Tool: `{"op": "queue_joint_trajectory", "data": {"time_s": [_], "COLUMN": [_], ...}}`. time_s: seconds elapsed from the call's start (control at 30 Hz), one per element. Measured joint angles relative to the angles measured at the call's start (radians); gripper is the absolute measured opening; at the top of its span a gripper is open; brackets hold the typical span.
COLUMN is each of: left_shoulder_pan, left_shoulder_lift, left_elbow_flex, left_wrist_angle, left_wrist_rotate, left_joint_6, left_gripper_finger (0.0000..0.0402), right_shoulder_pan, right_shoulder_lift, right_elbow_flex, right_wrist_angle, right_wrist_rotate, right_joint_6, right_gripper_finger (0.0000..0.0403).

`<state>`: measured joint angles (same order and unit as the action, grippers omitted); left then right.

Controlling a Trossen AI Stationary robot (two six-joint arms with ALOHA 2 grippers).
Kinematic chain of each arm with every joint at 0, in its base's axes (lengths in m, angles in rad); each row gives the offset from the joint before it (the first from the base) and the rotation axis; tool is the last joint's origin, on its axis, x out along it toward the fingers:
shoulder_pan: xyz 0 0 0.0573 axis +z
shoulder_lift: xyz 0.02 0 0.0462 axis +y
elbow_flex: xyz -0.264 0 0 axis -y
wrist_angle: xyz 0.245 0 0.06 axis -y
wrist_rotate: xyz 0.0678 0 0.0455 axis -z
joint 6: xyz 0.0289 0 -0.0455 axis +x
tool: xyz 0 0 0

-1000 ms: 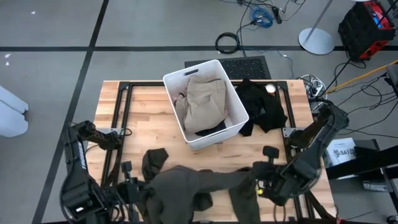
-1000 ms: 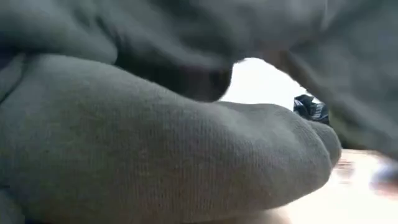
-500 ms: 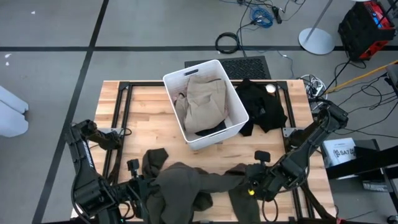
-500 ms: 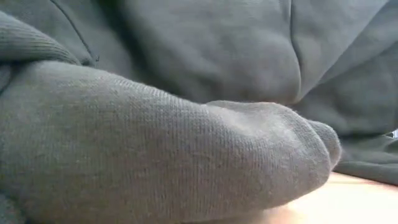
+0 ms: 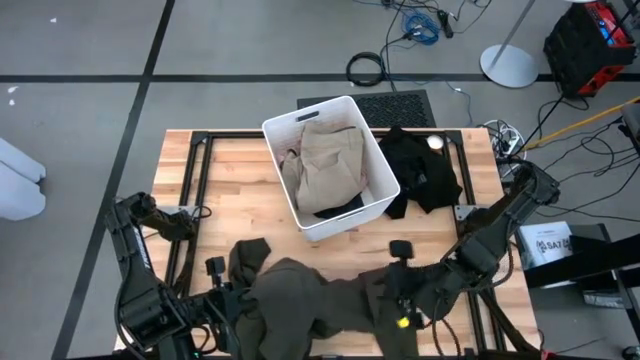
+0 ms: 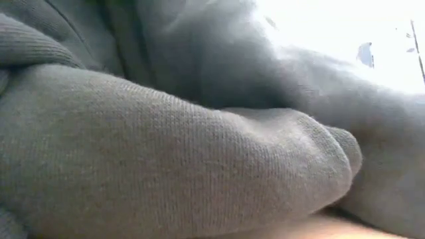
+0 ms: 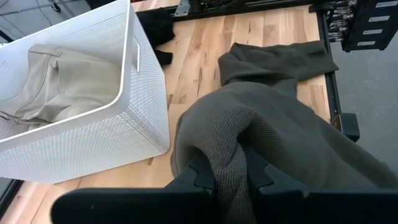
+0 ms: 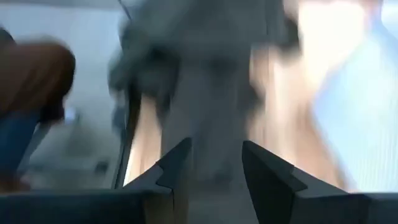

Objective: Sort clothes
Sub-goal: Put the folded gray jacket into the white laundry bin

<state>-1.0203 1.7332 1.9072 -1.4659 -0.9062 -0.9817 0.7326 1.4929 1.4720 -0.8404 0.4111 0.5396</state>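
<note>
High view: we see the large olive garment [image 5: 320, 300] spread along the near edge of the table, between the two arms. A second ago the right gripper [image 5: 403, 302] sat farther out toward its own side; it has since travelled inward along the cloth, and the garment lies spread about as wide as before.
Bin: the white bin [image 5: 282, 130] stands at the middle of the far half, khaki clothes [image 5: 328, 160] inside with a black piece under them — unchanged. A black garment [image 5: 420, 170] lies on the table just beside the bin, on the right arm's side.
Low view: olive fabric fills almost the whole picture; a thick rolled fold [image 6: 166, 166] rests on the wood. Half a second ago cloth covered the upper corner, now bright room shows there — we read that as fabric dropping or being drawn aside.
Left wrist view: the left gripper [image 7: 229, 174] is pinched tight on a ridge of olive knit, its jaws closed with cloth between them; the bin is off to the left.
Right wrist view: blurred by motion. The two fingers [image 8: 177, 165] stand apart with grey-green cloth between them; they were shut a second ago and have parted.
Meaning: we judge the right side is letting go while the left keeps hold — likely a regrip. The olive garment is not yet sorted; whether cloth is truly free of the right jaws we cannot tell.
</note>
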Motion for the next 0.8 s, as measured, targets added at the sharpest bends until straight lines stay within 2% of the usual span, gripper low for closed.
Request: {"op": "queue_joint_trajectory", "data": {"time_s": [0.07, 0.2, 0.3, 0.5, 0.7, 0.8], "left_shoulder_pan": [0.003, 0.005, 0.007, 0.008, 0.011, 0.017], "left_shoulder_lift": [0.0, 0.0, 0.0, 0.0, 0.0, 0.0], "left_elbow_flex": [0.0, 0.0, 0.0, 0.0, 0.0, 0.0], "left_wrist_angle": [0.001, 0.011, 0.019, 0.021, 0.021, 0.021], "left_wrist_rotate": [0.0, 0.0, 0.01, 0.019, 0.019, 0.018], "left_joint_6": [0.0, 0.008, 0.024, 0.046, 0.046, 0.046], "left_gripper_finger": [0.0023, 0.0024, 0.0037, 0.0057, 0.006, 0.0061], "right_shoulder_pan": [-0.011, -0.043, -0.069, -0.106, -0.105, -0.087], "right_shoulder_lift": [0.016, 0.062, 0.094, 0.201, 0.31, 0.357], "right_elbow_flex": [-0.005, -0.007, -0.007, -0.007, -0.007, 0.01], "right_wrist_angle": [0.149, 0.364, 0.462, 0.48, 0.483, 0.494], "right_wrist_rotate": [0.028, 0.007, 0.007, 0.02, 0.044, 0.121], "right_joint_6": [-0.161, -0.465, -0.556, -0.751, -0.808, -0.903], "right_gripper_finger": [0.0127, 0.0127, 0.0128, 0.0132, 0.0156, 0.0171]}}
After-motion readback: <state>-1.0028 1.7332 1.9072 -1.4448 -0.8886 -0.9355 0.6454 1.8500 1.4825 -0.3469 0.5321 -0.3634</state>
